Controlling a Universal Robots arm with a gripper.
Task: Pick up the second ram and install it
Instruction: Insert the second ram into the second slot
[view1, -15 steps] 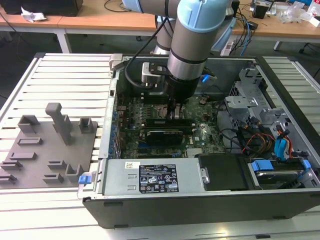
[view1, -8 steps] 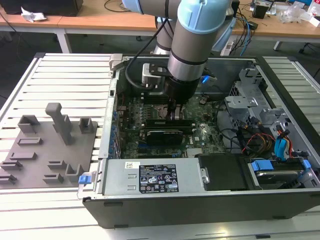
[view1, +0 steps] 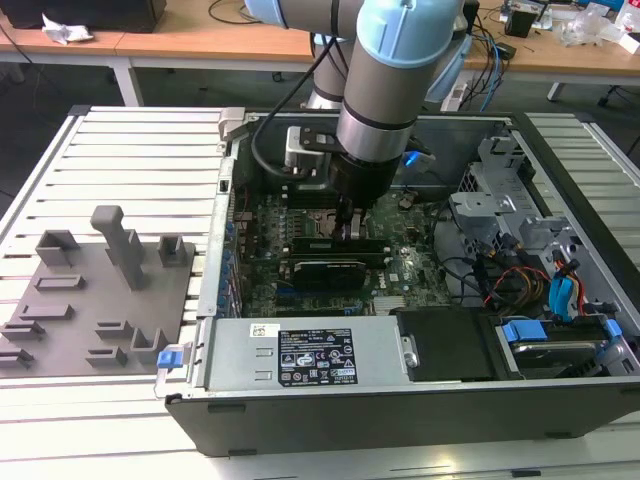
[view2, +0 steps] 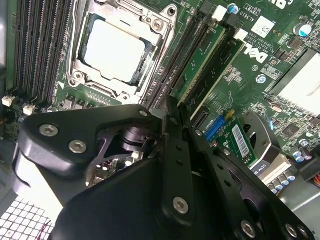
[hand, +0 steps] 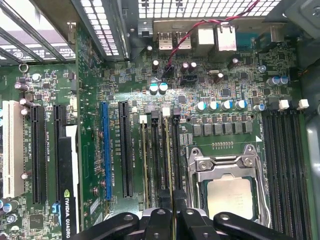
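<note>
My gripper is down inside the open computer case, over the memory sockets next to the processor. In the first wrist view its fingers stand close together around the second ram. The ram is a thin stick seen on edge, standing along a black socket with a white latch at its far end. The gripper is shut on the middle of that stick. Another green stick sits in a nearby socket, past the gripper.
The processor socket lies right beside the memory sockets, and black expansion slots lie on the other side. The power supply, drive bays and cables crowd the case. A grey fixture plate lies outside at the exterior view's left.
</note>
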